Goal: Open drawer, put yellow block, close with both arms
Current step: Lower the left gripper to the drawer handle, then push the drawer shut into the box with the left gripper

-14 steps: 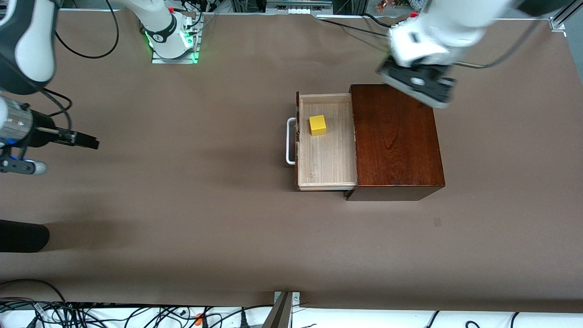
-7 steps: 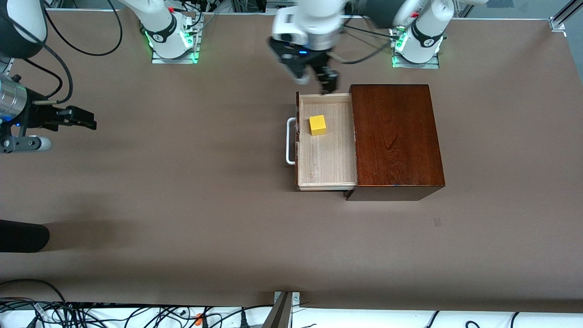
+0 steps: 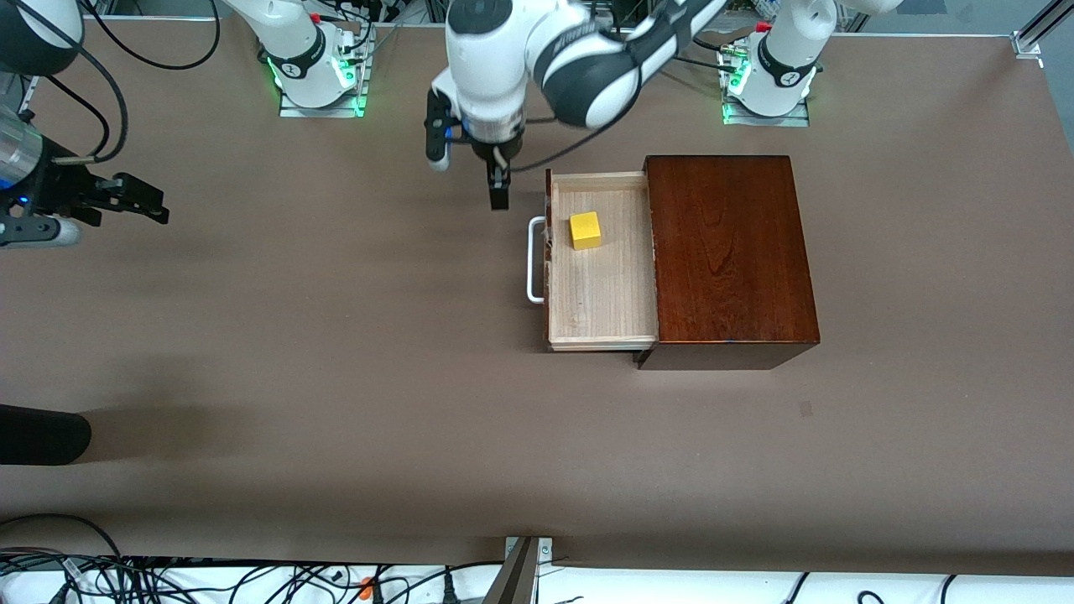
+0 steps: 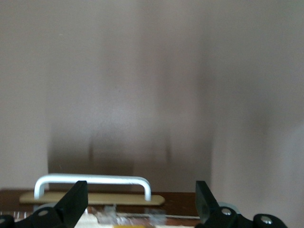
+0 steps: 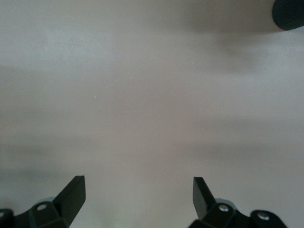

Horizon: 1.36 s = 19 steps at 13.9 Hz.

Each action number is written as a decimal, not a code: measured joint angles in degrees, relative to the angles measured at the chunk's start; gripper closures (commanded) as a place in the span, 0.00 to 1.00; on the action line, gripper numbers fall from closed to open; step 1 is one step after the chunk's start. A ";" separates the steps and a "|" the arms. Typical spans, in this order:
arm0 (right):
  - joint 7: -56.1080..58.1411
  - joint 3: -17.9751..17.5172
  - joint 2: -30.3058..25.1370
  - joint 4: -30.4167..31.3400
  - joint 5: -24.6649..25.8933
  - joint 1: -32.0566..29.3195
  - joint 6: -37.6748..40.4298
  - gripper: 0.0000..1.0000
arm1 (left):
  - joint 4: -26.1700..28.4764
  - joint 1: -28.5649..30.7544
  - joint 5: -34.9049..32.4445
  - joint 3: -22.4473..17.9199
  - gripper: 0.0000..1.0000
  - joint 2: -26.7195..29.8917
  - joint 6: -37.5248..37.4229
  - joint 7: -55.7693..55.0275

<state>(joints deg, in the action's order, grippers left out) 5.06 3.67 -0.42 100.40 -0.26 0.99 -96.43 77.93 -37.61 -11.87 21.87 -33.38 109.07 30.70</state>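
The drawer (image 3: pixel 601 264) stands pulled out of the dark mahogany box (image 3: pixel 728 252), with its white handle (image 3: pixel 534 260) toward the right arm's end. The yellow block (image 3: pixel 585 230) lies in the pale tray, near the drawer's front. My left gripper (image 3: pixel 497 191) hangs open and empty over the table beside the handle end of the drawer. In the left wrist view the handle (image 4: pixel 92 181) and the dark drawer front (image 4: pixel 178 199) lie just past my left gripper (image 4: pixel 141 190). My right gripper (image 3: pixel 138 197) is open and empty over bare table (image 5: pixel 138 187), well away from the drawer.
Brown cloth covers the table (image 3: pixel 336 377). A black rounded object (image 3: pixel 42 436) juts in at the right arm's end, near the front edge. Cables (image 3: pixel 168 579) lie along the front edge. The two green-lit bases (image 3: pixel 319 84) stand at the back.
My left arm has swung from over the box across to the handle end of the drawer. My right gripper has drifted toward the bases' side. Drawer and block have not moved.
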 measured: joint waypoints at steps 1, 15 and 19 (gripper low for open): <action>0.09 -0.24 -0.23 -0.18 0.00 -0.32 0.08 0.00 | -0.63 0.00 -1.55 -0.11 0.00 -1.97 0.75 2.80; 0.10 -0.71 1.56 -6.03 -0.01 -0.92 4.39 0.00 | -2.53 0.15 -6.03 -5.39 0.00 -8.45 0.05 5.70; 0.10 -0.70 1.56 -6.08 -0.01 -1.00 4.50 0.00 | -2.87 0.11 -6.04 -5.48 0.00 -8.42 -1.36 5.69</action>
<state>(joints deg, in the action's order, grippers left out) 5.16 2.96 1.14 94.32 -0.27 -0.01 -91.93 75.06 -37.50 -17.91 16.39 -41.81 107.71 36.39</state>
